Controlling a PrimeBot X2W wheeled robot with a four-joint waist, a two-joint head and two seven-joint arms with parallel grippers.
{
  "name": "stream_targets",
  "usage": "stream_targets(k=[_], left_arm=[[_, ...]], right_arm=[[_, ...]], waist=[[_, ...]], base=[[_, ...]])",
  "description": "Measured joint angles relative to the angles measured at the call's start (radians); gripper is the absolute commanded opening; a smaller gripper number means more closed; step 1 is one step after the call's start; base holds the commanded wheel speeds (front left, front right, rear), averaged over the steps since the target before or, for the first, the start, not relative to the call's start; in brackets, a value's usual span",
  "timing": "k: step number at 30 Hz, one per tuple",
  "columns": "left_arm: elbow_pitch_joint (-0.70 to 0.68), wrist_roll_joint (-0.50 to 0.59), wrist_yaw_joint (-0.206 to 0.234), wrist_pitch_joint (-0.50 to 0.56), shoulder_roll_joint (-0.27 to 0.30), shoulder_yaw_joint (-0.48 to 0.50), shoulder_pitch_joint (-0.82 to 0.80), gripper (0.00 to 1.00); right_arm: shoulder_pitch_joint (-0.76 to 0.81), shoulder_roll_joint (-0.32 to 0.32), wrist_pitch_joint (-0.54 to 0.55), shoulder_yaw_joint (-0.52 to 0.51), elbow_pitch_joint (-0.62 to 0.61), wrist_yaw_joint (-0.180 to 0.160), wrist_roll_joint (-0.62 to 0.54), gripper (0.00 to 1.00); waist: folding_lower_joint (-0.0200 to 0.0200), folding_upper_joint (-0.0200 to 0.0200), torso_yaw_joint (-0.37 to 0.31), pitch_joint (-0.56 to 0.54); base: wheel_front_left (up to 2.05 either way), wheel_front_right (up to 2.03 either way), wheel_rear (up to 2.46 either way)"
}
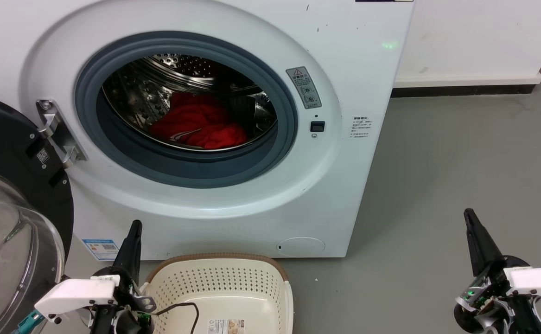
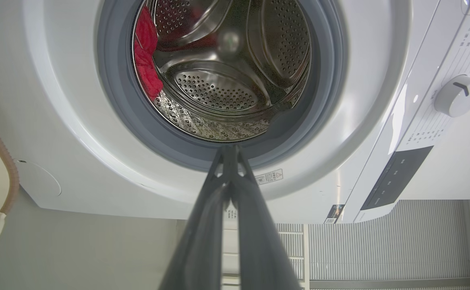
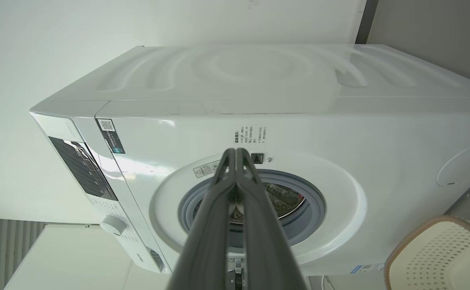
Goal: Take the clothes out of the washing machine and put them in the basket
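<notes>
Nothing is out yet. The red clothes point(image 1: 200, 124) lie heaped on the bottom of the steel drum point(image 1: 177, 69), well inside the washing machine point(image 1: 344, 83). The cream basket point(image 1: 214, 256) stands on the floor just in front of the machine, below the porthole, with no clothes in it. My left pincer point(image 1: 135, 224) hangs just beside the basket's left rim, fingers pressed together on nothing. My right pincer point(image 1: 467, 212) is well off to the right, likewise clenched and holding nothing. The door point(image 1: 15, 153) stands swung open on the left.

I judge this to be the very start, before the first reach. The next move calls for parting my left fingers, lifting them over the grey seal point(image 1: 196, 169) and far into the drum, then down onto the heap. I should keep clear of the door and take a deep bite of the soft fabric so it does not slip.
</notes>
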Motion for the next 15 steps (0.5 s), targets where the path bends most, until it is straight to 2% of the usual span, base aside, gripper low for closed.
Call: stream_targets(k=[1, 9, 15], left_arm=[[0.002, 0.000, 0.000, 0.000, 0.000, 0.000, 0.001, 1.00], [0.030, 0.000, 0.000, -0.018, -0.004, -0.019, 0.034, 1.00], [0.016, 0.028, 0.001, -0.048, -0.004, -0.040, 0.034, 1.00]], right_arm=[[0.001, 0.000, 0.000, 0.000, 0.002, 0.000, 0.000, 1.00], [0.037, 0.003, -0.017, 0.014, 0.022, 0.000, -0.002, 1.00], [0.044, 0.005, -0.048, 0.028, 0.005, 0.000, -0.049, 1.00]], waist=[[0.0000, 0.0000, 0.000, 0.000], [0.0001, 0.0000, 0.000, 0.000], [0.0000, 0.0000, 0.000, 0.001]], base=[[0.00, 0.00, 0.00], [0.00, 0.00, 0.00], [0.00, 0.00, 0.00]])
